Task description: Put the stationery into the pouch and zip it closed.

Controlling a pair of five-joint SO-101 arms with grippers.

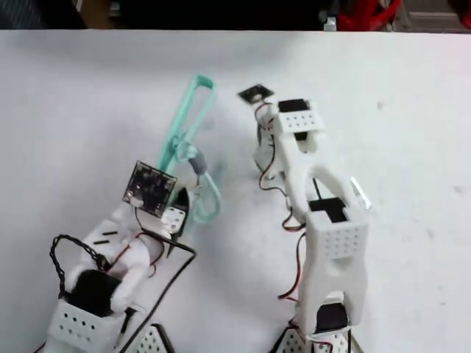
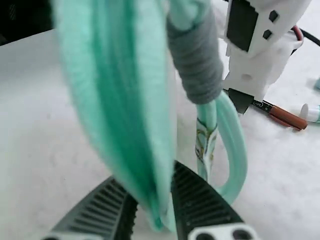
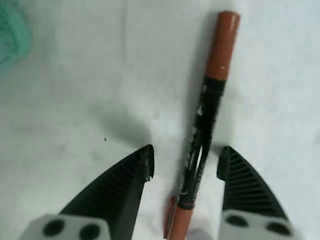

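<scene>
The teal pouch [image 1: 188,132] stands on edge on the white table, and my left gripper [image 1: 184,211] is shut on its near end. In the left wrist view the pouch [image 2: 115,90] sits pinched in the left gripper [image 2: 150,202], with a grey wrapped band [image 2: 197,60] and a teal loop strap [image 2: 235,150] beside it. A black pen with a brown cap [image 3: 205,120] lies flat on the table. My right gripper [image 3: 185,167] stands open with its fingers either side of the pen's lower part, not closed on it. The same pen [image 2: 280,114] shows beneath the right arm's head [image 2: 255,45].
A white item with a teal tip [image 2: 311,112] lies past the pen at the picture's edge. The right arm [image 1: 316,191] stretches over the table's middle, with red and black cables [image 1: 276,184] hanging beside it. The table's far edge [image 1: 235,31] meets a dark background.
</scene>
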